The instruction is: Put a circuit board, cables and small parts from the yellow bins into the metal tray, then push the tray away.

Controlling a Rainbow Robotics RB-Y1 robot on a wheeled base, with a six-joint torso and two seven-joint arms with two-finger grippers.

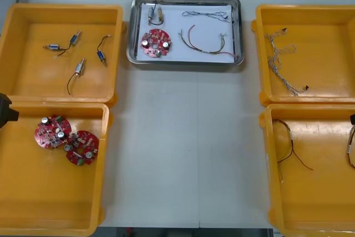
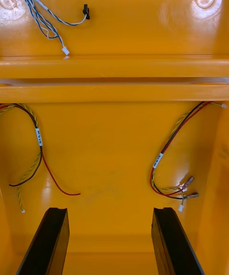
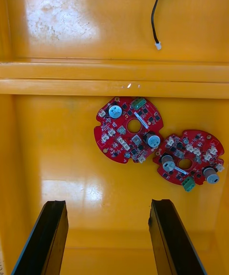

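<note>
Light tabletop [image 1: 177, 154] stretches between my yellow bins [image 1: 33, 76]; the metal tray [image 1: 183, 61] sits upper centre, holding a circuit board [image 1: 155, 43], cables [image 1: 208, 50] and a small metal part [image 1: 157, 12]. Left fingers [image 3: 53, 227] and right fingers [image 2: 52, 232] stand apart, empty, over the lower bins. Pushed off-centre, I think the tray could swing into the bin rims just beside it, or slide past the far edge close behind.

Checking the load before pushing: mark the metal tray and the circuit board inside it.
metal tray [image 1: 239, 26], front view, on its right rim.
circuit board [image 1: 155, 43], front view, on the board's middle.
</note>
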